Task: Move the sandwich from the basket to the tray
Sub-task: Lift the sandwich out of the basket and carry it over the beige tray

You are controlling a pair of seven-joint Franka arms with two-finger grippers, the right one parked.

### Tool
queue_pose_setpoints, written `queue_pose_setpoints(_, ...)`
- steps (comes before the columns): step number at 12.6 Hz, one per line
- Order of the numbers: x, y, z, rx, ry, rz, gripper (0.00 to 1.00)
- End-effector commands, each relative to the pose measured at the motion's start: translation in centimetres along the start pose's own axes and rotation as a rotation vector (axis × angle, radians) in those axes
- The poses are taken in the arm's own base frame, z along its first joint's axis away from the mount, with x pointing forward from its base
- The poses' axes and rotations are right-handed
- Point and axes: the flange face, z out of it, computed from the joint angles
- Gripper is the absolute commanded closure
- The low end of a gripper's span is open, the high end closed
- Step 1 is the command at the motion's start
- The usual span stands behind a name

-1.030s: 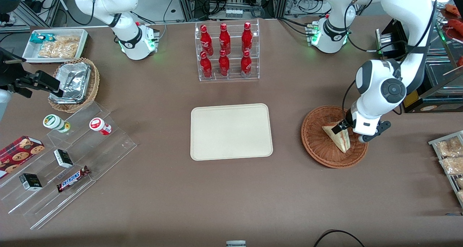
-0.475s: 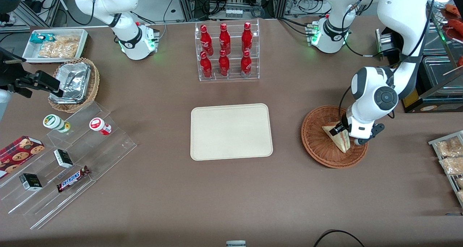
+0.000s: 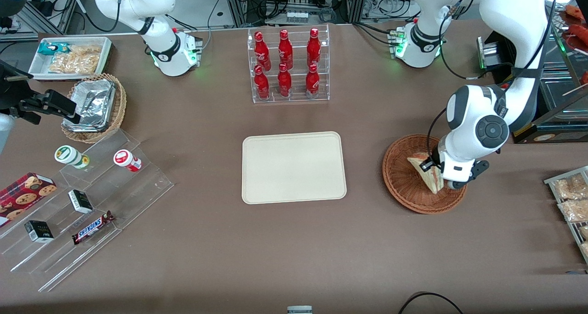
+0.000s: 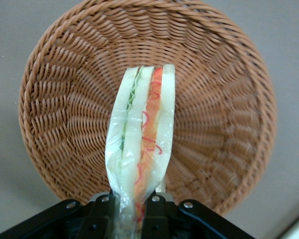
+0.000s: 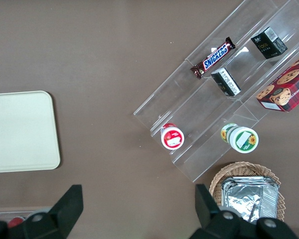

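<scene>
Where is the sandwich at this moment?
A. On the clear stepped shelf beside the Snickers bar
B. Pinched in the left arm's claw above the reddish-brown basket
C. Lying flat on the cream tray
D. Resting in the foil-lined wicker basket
B: the left wrist view shows the claw shut on one end of the sandwich, with the basket beneath it, while the tray holds nothing.
</scene>
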Motion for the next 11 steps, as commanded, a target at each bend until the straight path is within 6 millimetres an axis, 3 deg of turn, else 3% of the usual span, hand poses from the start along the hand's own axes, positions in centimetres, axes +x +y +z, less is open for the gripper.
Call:
queue_pose_setpoints(1, -2.3, 2.3, -1.2, 0.029, -0.012, 0.207, 0.99)
queue_pose_setpoints(4, -6.7, 8.1, -1.8, 0.042, -0.003, 0.374, 0.98)
queue_pose_setpoints(6, -9.4, 12.1, -1.8, 0.035, 0.012, 0.384, 0.98)
queue_pose_setpoints(11, -16.9, 21.5, 0.6, 0.032, 0.032, 0.39, 1.0)
